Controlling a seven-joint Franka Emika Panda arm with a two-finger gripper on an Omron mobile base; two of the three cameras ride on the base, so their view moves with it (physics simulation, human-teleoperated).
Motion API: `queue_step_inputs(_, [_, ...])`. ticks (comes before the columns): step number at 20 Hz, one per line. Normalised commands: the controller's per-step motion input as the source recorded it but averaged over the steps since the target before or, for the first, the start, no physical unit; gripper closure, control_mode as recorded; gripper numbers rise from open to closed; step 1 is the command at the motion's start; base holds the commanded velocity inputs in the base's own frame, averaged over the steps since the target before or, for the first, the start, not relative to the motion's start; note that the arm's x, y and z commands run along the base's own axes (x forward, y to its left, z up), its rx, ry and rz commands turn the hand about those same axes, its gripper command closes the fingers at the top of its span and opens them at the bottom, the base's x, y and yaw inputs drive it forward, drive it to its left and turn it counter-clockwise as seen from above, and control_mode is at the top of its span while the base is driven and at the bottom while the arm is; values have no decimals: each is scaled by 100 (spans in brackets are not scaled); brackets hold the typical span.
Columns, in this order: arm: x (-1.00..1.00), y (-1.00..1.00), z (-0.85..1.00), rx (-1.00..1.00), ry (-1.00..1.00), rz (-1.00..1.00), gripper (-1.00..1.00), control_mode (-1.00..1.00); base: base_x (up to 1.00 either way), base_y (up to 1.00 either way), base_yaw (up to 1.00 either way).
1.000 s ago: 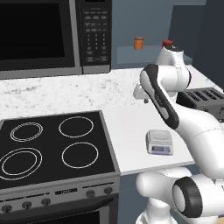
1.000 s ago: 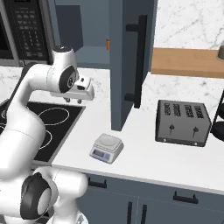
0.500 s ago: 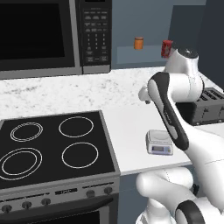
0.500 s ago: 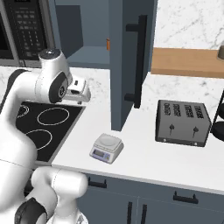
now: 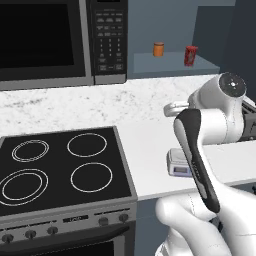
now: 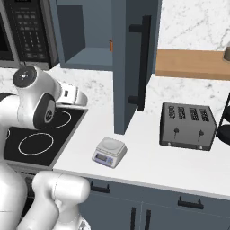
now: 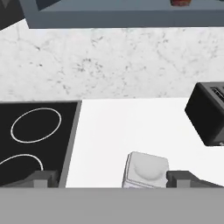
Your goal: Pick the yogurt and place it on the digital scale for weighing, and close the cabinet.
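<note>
The yogurt (image 5: 190,55), a small red cup, stands on the open cabinet's shelf (image 5: 170,64); its base just shows at the top of the hand view (image 7: 180,2). On the white counter in front of the cabinet sits the light-grey digital scale (image 6: 109,151) (image 7: 146,169), half hidden by my arm in the left base view (image 5: 176,163). My gripper (image 7: 111,180) hangs open and empty above the counter, well below the shelf, with its fingertips (image 7: 42,177) wide apart. From the base views the hand (image 6: 77,96) (image 5: 171,107) is between stove and scale. The cabinet door (image 6: 130,67) stands open, its black handle (image 6: 143,63) facing outward.
A small orange jar (image 5: 158,49) stands left of the yogurt on the same shelf. A black toaster (image 6: 187,126) (image 7: 209,113) sits right of the scale. The black stove (image 5: 60,167) lies left of it, the microwave (image 5: 60,40) above.
The arm's upper joints have swung down and to the right, away from the shelf. The hand has stayed nearly where it was above the counter. Yogurt, scale and door are unmoved.
</note>
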Motion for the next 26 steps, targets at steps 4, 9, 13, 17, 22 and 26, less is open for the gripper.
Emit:
queue_step_inputs(4, [-1,-8,44,-1,-14,-13,-100,-100,0,0,0])
queue_step_inputs(9, [0,-24,52,0,-6,-15,-100,-100,0,0,0])
queue_step_inputs(13, [0,-33,56,1,0,-11,-100,-100,0,0,0])
queue_step_inputs(17, [2,-26,43,0,0,-4,-100,-100,0,0,0])
queue_step_inputs(22, [15,-28,33,1,0,-6,-100,-100,0,0,0])
queue_step_inputs(26, [29,-23,19,0,0,-8,-100,-100,0,0,0])
